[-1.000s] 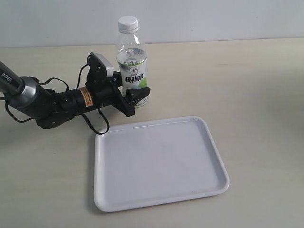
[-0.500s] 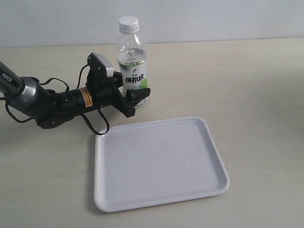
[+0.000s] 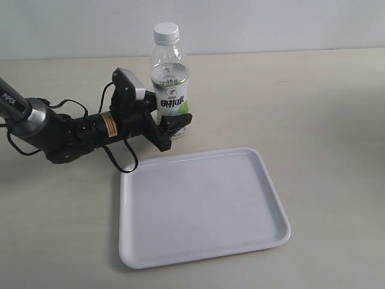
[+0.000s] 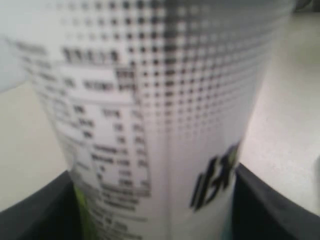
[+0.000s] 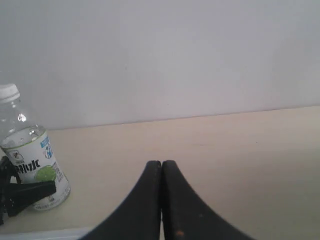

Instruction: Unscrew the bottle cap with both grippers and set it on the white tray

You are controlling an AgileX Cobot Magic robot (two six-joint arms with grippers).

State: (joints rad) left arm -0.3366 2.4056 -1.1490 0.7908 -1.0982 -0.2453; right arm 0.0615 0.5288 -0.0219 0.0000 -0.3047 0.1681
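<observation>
Just beyond the far left corner of the white tray (image 3: 198,208) stands the bottle (image 3: 170,90), clear and upright, its ribbed white bottle cap (image 3: 166,32) on the neck. The left gripper (image 3: 175,125) clamps its lower label. Only the left wrist view shows the label's blurred small print. Only the right wrist view shows the right gripper (image 5: 161,172), fingers pressed together, empty.

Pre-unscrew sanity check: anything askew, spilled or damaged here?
Nothing stands out. The bottle stands roughly upright with the bottle cap on, gripped near its base by the left hand. The white tray lies flat beside it, no spill visible. The right hand is shut, apart from the bottle.
</observation>
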